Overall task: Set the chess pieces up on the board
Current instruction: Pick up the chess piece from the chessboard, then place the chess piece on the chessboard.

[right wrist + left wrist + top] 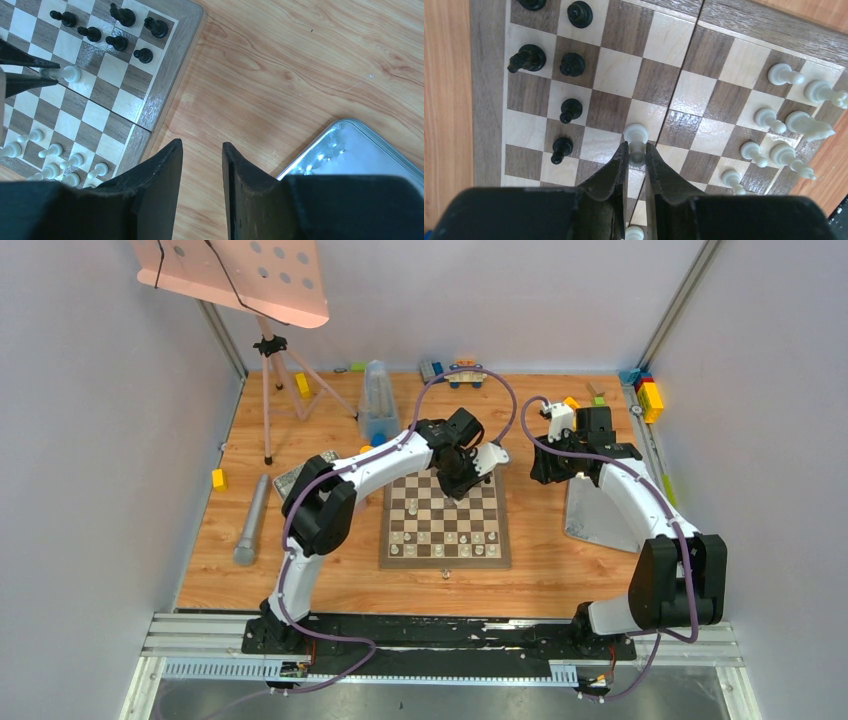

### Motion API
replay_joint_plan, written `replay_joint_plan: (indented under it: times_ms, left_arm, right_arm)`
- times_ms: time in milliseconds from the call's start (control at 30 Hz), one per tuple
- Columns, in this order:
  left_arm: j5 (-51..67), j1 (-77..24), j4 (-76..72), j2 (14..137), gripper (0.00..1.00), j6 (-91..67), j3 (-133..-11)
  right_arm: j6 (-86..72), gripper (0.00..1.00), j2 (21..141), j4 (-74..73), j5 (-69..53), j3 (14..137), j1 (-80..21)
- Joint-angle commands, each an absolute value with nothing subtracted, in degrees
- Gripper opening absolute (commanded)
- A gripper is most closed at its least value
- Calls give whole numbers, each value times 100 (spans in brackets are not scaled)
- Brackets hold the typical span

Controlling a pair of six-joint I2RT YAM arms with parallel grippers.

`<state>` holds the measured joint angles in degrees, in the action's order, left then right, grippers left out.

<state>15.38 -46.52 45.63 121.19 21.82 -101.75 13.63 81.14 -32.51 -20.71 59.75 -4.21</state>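
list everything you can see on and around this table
board: one, brown and cream checks, centre of the table
white pieces: many, cream, mostly on the board's near rows
black pieces: at least six, black, board's far rows
metal tray: one, grey, right of the board
music stand: one, pink, far left
toy blocks: several, yellow and other colours, far and left edges
grey cylinder: one, grey, left of the board
clear container: one, bluish, behind the board
left tool: one, black, over the board's middle, fingers close on either side of a white pawn, grip uncertain
right tool: one, black, open and empty, above bare table between board and tray
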Motion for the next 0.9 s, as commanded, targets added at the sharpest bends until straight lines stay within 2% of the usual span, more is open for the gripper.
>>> replay_joint_plan:
  times_ms: [0,367,867]
  left_arm:
    - [1890,-4689,4727,11396,17,2279,-9960]
    - [2167,-5282,4830,10119,16,2495,-8680]
    - [2173,-5562,4544,10347,16,2480,-8141]
  right_arm:
    - [1448,36,8114,-3211,-2145,6214,-438]
    - [1435,36,8165,-3224,-2157,6223,-435]
    - [1448,36,8168,-3252,-2175,6236,-438]
